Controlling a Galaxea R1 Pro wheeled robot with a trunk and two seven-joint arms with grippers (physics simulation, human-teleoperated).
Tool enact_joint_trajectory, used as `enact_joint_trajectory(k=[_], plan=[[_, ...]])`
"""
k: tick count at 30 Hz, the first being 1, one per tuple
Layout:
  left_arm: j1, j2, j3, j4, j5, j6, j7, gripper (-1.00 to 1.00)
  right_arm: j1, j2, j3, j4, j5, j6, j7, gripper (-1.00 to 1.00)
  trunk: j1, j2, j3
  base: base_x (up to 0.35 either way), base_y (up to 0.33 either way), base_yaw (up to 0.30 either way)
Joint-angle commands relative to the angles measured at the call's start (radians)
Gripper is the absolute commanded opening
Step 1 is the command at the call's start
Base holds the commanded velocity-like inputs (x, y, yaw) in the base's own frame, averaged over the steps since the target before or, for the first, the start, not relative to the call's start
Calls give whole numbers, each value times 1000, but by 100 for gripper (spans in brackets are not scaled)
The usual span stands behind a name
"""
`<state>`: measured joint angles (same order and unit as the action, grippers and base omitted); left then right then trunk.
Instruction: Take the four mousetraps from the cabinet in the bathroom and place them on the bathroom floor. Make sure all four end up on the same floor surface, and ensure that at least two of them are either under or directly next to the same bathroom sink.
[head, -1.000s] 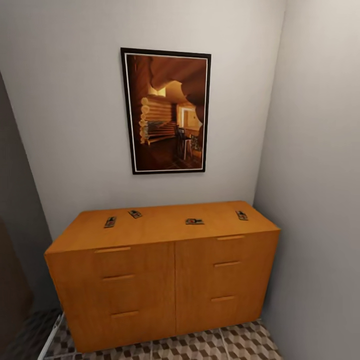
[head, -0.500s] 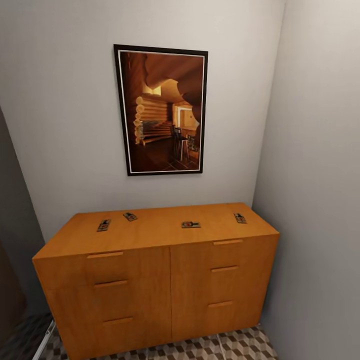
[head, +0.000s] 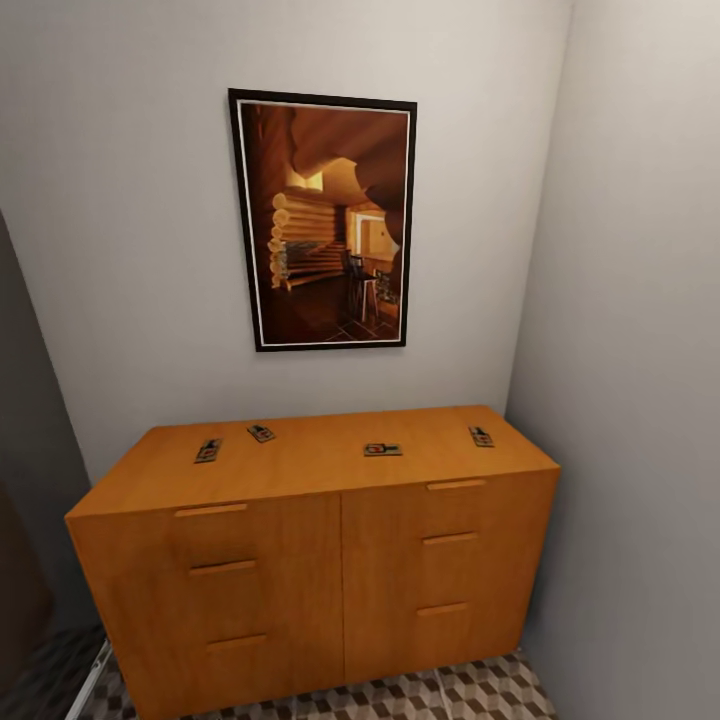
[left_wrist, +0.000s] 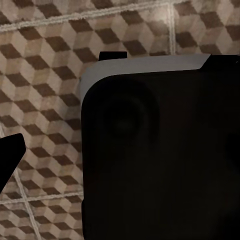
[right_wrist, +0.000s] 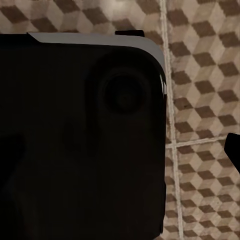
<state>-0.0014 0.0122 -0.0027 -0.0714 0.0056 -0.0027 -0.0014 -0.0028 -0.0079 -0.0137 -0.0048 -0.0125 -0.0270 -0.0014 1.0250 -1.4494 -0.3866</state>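
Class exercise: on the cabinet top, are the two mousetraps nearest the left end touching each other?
Apart. The head view shows bare orange-brown cabinet top between the leftmost mousetrap and the second mousetrap, which lies further back, nearer the wall.

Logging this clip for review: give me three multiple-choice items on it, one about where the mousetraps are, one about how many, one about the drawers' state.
1. Where do the mousetraps lie?
A. on the cabinet top
B. on the floor
C. in an open drawer

2. How many mousetraps show?
A. two
B. four
C. six

3. The cabinet's drawers are
A. all shut
B. one pulled out
C. removed

Answers:
1 A, the mousetraps rest on the cabinet top.
2 B, four small boards lie spread along it.
3 A, every drawer front sits flush.
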Motion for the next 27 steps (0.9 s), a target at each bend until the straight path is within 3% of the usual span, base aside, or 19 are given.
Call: enact_joint_trajectory(k=[1, 12, 27], plan=[[0, 0, 0, -1, 1, 0, 0, 100, 0, 0, -1, 0, -1, -3, 0, 100, 0, -1, -1, 1, -1, 105], [0, 0, 1, -1, 1, 0, 0, 100, 0, -1, -1, 0, -1, -3, 0, 100, 0, -1, -1, 0, 0, 146], [0, 0, 1, -1, 1, 0, 0, 100, 0, -1, -1, 0, -1, -2, 0, 100, 0, -1, -1, 0, 0, 22]])
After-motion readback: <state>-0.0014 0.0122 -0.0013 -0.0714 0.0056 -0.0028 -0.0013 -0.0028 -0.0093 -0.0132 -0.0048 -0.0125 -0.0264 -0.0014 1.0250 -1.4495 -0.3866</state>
